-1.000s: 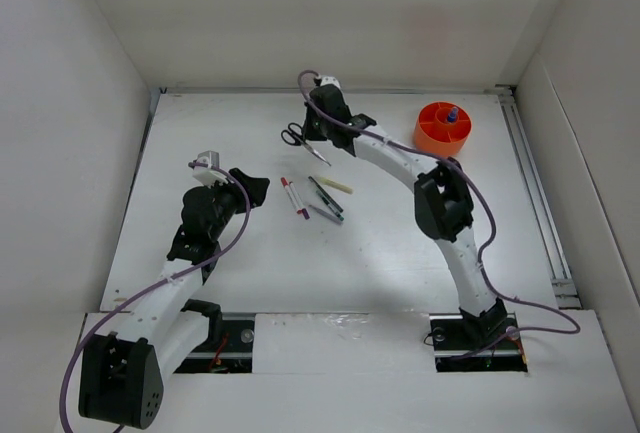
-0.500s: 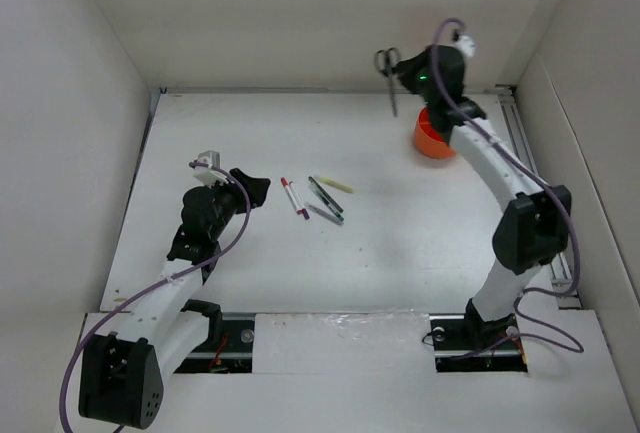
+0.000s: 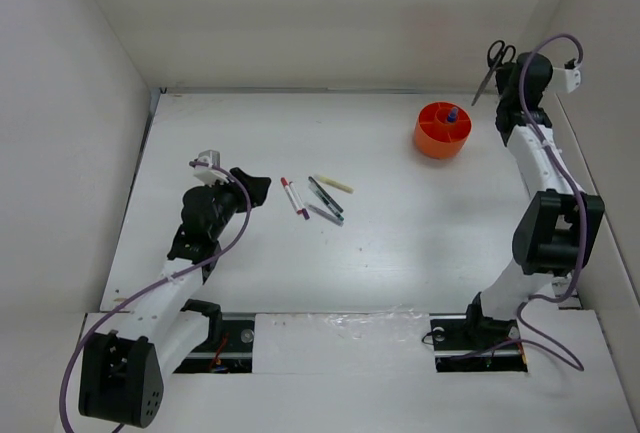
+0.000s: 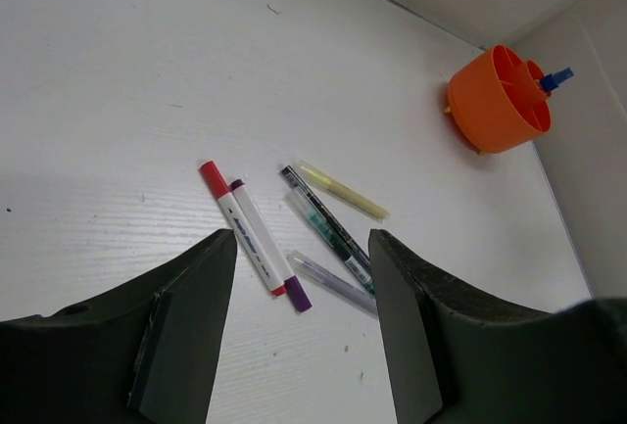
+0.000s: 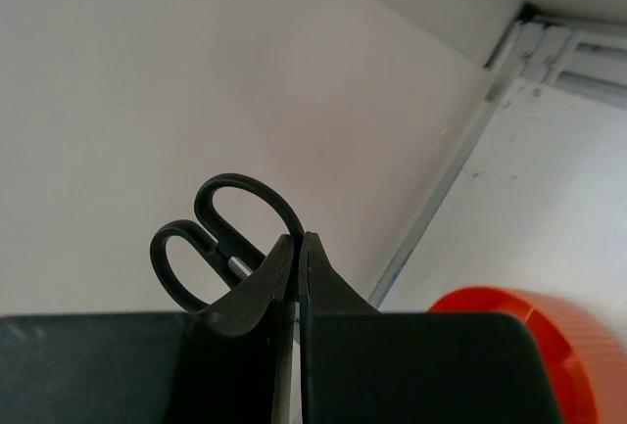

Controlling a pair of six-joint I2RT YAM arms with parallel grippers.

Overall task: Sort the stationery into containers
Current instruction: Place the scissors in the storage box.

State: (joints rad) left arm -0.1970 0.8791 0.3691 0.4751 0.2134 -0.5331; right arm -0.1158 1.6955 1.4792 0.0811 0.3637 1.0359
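Black-handled scissors [image 3: 490, 66] hang in the air at the far right, above and to the right of the orange round holder [image 3: 442, 129]. My right gripper [image 3: 512, 81] is shut on the scissors [image 5: 227, 238], handles up, blades pointing down toward the holder [image 5: 519, 346]. A blue item [image 3: 452, 113] stands in the holder. Several pens and markers [image 3: 315, 196] lie loose mid-table: a red-capped and a purple-capped marker [image 4: 253, 238], a yellow highlighter [image 4: 345, 192], dark pens [image 4: 328, 231]. My left gripper [image 3: 258, 188] is open, well above the table left of the pens, holding nothing.
White walls close in the table on three sides. A metal rail [image 3: 535, 173] runs along the right edge. The right arm stretches up along the right wall. In the left wrist view the holder [image 4: 498, 99] sits by the back right corner.
The right arm has carried the scissors from the back middle of the table up and across to the far right, past the orange holder. The left arm has not moved.
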